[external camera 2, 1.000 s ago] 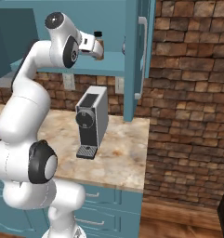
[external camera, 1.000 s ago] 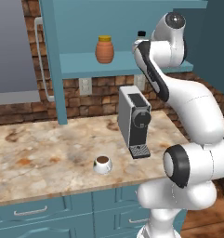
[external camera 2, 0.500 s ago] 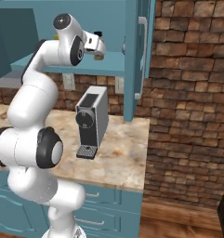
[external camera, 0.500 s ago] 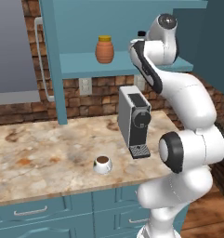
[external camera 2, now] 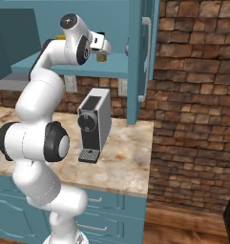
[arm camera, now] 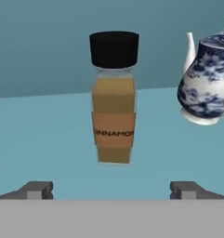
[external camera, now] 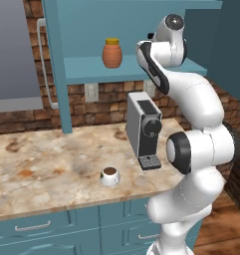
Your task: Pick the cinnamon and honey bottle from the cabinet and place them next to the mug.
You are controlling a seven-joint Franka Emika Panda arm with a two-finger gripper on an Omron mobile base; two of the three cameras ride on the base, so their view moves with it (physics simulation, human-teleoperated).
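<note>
Cinnamon (arm camera: 113,97) stands upright on the cabinet (external camera: 141,67) shelf, dead ahead of the tool (arm camera: 111,189), a teapot (arm camera: 207,81) just to its right in the hand view. Further left along that shelf, the honey bottle (external camera: 112,53). Below on the counter (external camera: 47,172), the mug (external camera: 110,176) sits left of the coffee machine (external camera: 145,129).

On the cabinet (external camera: 81,69) shelf the open gripper (arm camera: 111,189) has free room straight ahead to the cinnamon (arm camera: 113,97), while the teapot (arm camera: 207,79) stands near on its right and narrows that side.
</note>
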